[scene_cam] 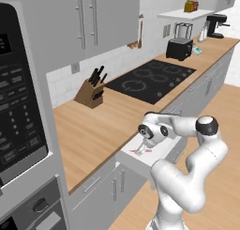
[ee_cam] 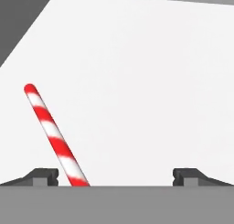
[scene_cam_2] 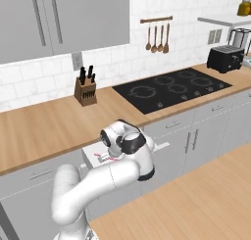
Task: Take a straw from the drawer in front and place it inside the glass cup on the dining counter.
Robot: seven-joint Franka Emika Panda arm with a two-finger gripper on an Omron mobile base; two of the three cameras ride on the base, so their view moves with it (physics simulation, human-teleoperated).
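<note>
We see no brand names or words we can read anywhere; the dark oven panel [scene_cam: 18,111] on the left has little marks, but they are too blurry.

Our claw [ee_cam: 115,176] points down into the open, wide, shallow drawer with the white inside [scene_cam: 161,151]. Its two small dark fingertips [ee_cam: 45,176] stand far apart, with nothing held between them. The thin red-and-white striped straw [ee_cam: 55,136] lies flat on the white drawer floor. It sits just inside the left fingertip, slanting away up and to the left in the hand view. We cannot tell if it touches that fingertip. The right fingertip is well apart from it, with lots of bare white floor between.

In the left base view the straw [scene_cam: 140,150] shows as a small red mark near the drawer's left edge, right under the claw [scene_cam: 145,142]. In the right base view we see the straw [scene_cam_2: 105,158] in the drawer [scene_cam_2: 93,153] beside the white arm.

The drawer sticks out from under the long light-wood tabletop [scene_cam: 98,126]. On that tabletop sit a wooden knife block [scene_cam: 91,90], a black cooktop [scene_cam: 152,79] and a black toaster [scene_cam: 179,48], all well away from the drawer.
</note>
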